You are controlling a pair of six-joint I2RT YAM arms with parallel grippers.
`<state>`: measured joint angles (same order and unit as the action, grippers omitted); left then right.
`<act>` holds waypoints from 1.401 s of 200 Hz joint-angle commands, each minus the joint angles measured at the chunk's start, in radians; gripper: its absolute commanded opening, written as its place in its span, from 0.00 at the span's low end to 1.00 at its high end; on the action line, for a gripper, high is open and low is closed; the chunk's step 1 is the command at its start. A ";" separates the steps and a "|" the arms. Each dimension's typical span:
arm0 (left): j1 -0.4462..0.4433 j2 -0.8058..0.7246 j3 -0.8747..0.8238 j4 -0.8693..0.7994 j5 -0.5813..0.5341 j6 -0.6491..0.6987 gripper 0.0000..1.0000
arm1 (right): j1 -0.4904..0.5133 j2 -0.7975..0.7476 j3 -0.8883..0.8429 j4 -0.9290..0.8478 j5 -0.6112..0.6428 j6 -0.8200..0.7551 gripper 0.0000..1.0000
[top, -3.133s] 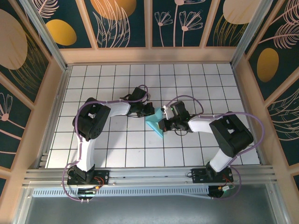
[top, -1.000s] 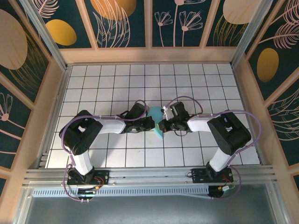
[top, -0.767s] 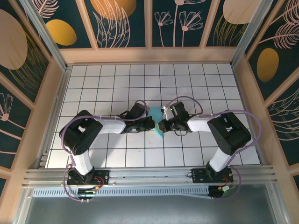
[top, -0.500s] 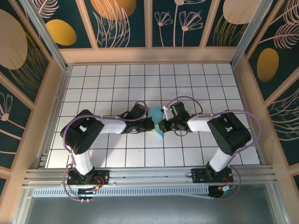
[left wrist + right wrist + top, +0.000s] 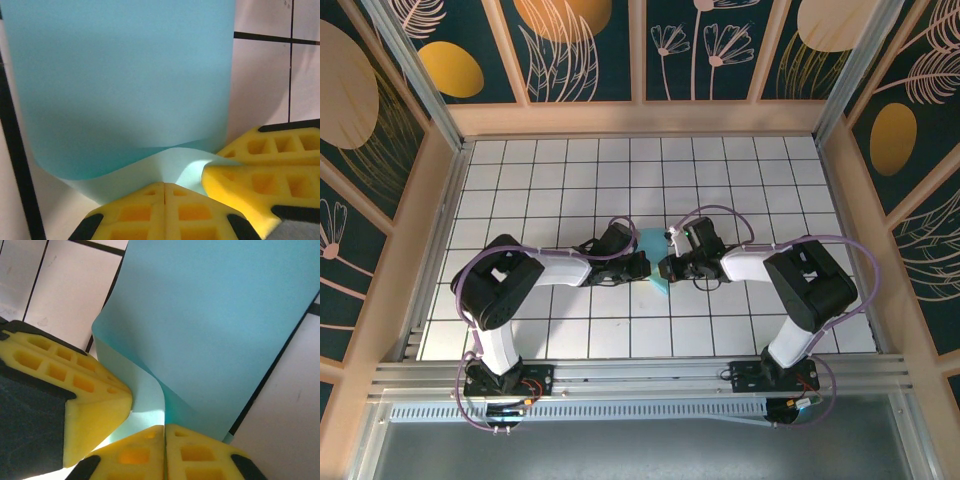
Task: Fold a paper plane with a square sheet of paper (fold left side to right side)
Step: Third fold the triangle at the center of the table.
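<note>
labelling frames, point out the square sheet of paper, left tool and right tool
square sheet of paper (image 5: 125,75), left wrist view, flat blue face
left tool (image 5: 164,186), left wrist view, where its pads meet
right tool (image 5: 165,427), right wrist view, where its pads meet

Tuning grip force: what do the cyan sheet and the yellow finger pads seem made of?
Sheet: thin matte paper, most likely; it bends in a smooth curl with no hard crease and shows no shine. Pads: probably soft foam or rubber with a matte finish, moulded with a grid of square pockets.
</note>
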<state>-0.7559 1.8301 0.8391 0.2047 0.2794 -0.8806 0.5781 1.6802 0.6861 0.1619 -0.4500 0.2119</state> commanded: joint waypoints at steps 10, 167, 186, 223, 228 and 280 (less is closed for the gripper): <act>-0.003 0.040 0.000 -0.067 -0.040 0.007 0.00 | -0.024 -0.045 0.064 -0.057 -0.010 0.022 0.18; -0.004 0.038 0.002 -0.062 -0.042 -0.006 0.00 | -0.037 -0.121 0.004 -0.161 -0.268 0.179 0.01; -0.004 0.040 0.002 -0.063 -0.042 -0.005 0.00 | -0.018 -0.103 0.010 -0.154 -0.274 0.184 0.00; -0.004 0.039 0.005 -0.062 -0.042 -0.007 0.00 | -0.011 -0.094 -0.010 -0.156 -0.283 0.181 0.00; -0.004 0.041 0.005 -0.063 -0.041 -0.007 0.00 | -0.011 -0.093 -0.012 -0.157 -0.283 0.182 0.00; -0.005 0.038 0.008 -0.071 -0.043 -0.004 0.00 | 0.002 -0.087 -0.046 -0.154 -0.270 0.190 0.00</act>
<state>-0.7586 1.8351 0.8455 0.2050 0.2749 -0.8814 0.5690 1.5742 0.6628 -0.0025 -0.7090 0.3847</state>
